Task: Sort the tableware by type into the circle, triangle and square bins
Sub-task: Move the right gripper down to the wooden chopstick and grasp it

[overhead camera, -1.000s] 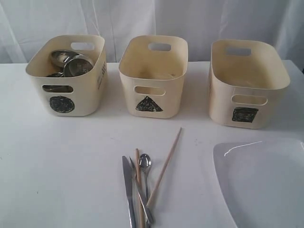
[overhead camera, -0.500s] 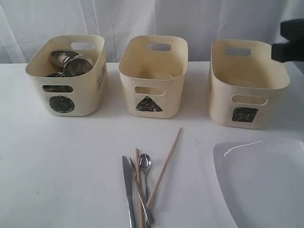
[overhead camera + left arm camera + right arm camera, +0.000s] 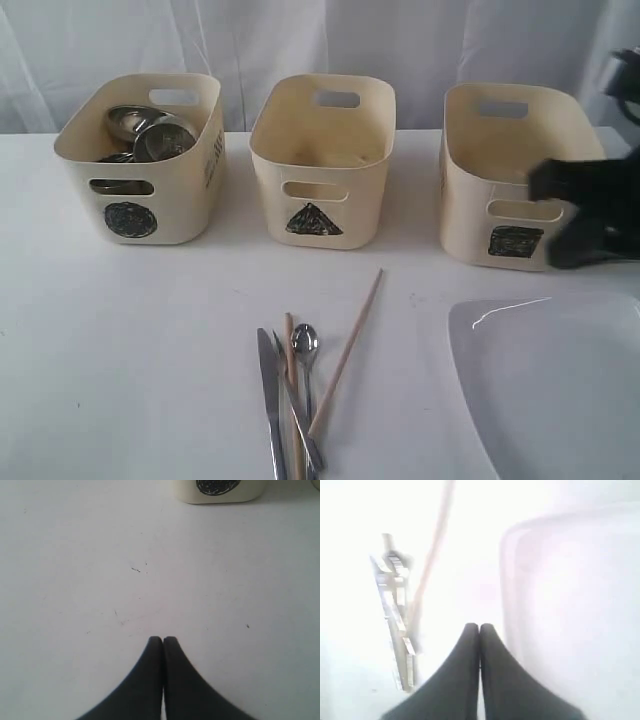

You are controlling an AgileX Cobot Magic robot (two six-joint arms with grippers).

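Observation:
Three cream bins stand in a row at the back. The circle bin (image 3: 140, 160) holds a steel bowl (image 3: 128, 118) and a steel cup (image 3: 165, 138). The triangle bin (image 3: 322, 165) and square bin (image 3: 505, 180) show no contents. At the front lie a knife (image 3: 270, 400), a spoon (image 3: 305, 345) and chopsticks (image 3: 346, 350); the white plate (image 3: 550, 390) sits at the front right. My right gripper (image 3: 550, 190), blurred, hangs in front of the square bin, shut and empty (image 3: 479, 626), above the table between knife (image 3: 395, 615) and plate (image 3: 570, 605). My left gripper (image 3: 163, 639) is shut over bare table near the circle bin (image 3: 220, 490).
A white curtain (image 3: 320, 40) closes off the back behind the bins. The white table (image 3: 130, 350) runs bare on the left, in front of the circle bin. The plate reaches past the right and front edges of the exterior view.
My right arm has come in from the upper right and dropped in front of the square bin. The tableware and bins have not moved.

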